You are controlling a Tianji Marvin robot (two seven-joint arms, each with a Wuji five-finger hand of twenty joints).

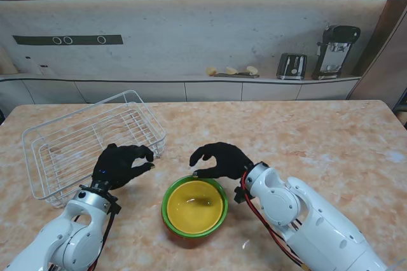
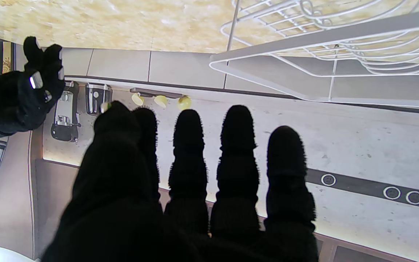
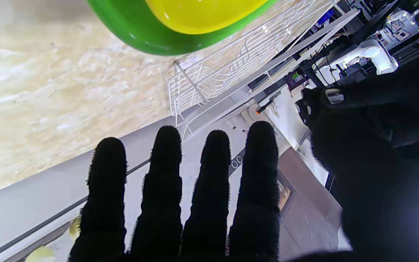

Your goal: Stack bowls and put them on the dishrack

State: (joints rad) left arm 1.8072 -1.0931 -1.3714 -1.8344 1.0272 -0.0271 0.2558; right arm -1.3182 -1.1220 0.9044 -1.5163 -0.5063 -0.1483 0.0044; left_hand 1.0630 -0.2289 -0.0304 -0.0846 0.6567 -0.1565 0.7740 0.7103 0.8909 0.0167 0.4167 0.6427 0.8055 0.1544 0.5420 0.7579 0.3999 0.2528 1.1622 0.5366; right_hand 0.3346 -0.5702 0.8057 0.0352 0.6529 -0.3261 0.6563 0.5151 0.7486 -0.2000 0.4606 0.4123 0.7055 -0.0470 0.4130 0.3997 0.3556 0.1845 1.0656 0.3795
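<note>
The bowls [image 1: 194, 208] sit stacked near the tabletop's front edge. Both hands [image 1: 124, 164] [image 1: 219, 159] hang open and empty beside them, ready to lift them into the rack [image 1: 63, 156] at the left edge.

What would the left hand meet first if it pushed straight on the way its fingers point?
Probably the near corner of the white dishrack: the left hand points away from me, its fingertips beside that corner. Height is unclear, so it could pass over the rim.

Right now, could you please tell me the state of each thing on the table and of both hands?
Bowls: stacked, yellow inside green, upright on the table, not held.
Dish rack: holds no bowls, on the table to the left.
Left hand: open, holding nothing.
Right hand: open, beside the bowls' far rim.
</note>
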